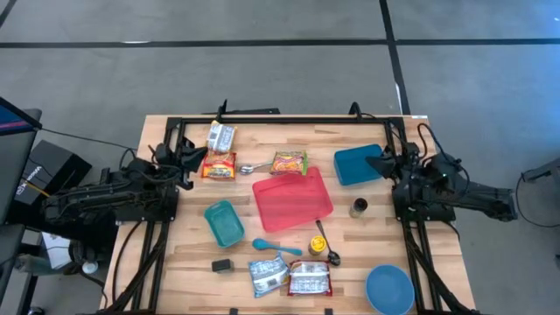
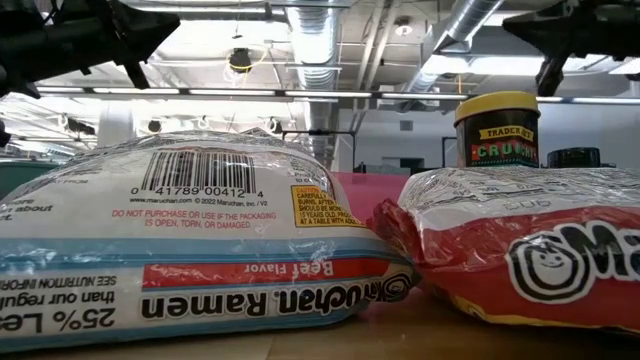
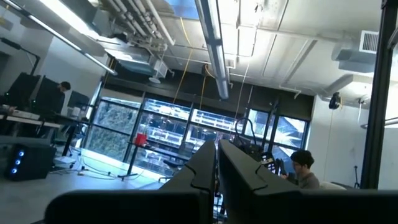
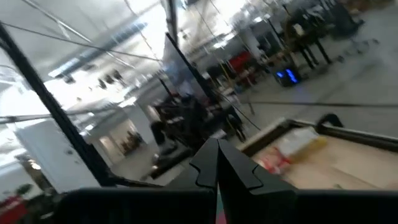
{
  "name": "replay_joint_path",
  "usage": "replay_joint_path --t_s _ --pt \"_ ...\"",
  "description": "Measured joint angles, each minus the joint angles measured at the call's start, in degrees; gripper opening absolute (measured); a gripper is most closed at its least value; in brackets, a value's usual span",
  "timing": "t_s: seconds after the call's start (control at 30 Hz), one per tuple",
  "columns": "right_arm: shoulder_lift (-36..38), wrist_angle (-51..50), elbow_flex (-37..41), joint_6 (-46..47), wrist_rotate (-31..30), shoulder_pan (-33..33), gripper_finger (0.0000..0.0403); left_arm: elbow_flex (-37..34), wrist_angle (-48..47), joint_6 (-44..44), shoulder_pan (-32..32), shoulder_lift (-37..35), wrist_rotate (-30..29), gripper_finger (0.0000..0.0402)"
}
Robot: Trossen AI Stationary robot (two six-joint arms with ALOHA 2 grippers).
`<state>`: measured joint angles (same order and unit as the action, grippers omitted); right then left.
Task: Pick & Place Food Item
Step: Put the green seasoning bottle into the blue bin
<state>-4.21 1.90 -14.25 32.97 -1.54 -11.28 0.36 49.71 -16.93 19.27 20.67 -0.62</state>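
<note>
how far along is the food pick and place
Nothing looks done: the red tray lies bare and the ramen packs sit on the table. Nothing is in hand: left gripper and right gripper wait at the sides, jaws shut. Every pick remains.

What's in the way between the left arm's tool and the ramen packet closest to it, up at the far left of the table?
Nothing visible. In the high view the left tool, shut and empty, sits at the table's left edge right beside the red ramen packet, with only bare wood between. The silver packet lies just beyond, off that line.
</note>
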Motion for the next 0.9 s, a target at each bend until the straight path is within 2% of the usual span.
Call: replay_joint_path --t_s 0.3,0.63,0.9 --pt "-8.55 -18.57 -10.57 0.77 -6.17 0.01 0.0000 0.00 0.00 -0.02 0.00 0.00 0.02 0.0012" --pt "-20.97 -24.46 -16.83 1.11 -6.03 0.59 0.0000 0.00 -0.24 -0.04 -0.02 0.01 0.02 0.0012" --pt "-27.50 -30.81 -20.88 5.89 -5.88 6.67 0.0000 0.00 -0.35 -0.04 -0.02 0.00 0.02 0.0012"
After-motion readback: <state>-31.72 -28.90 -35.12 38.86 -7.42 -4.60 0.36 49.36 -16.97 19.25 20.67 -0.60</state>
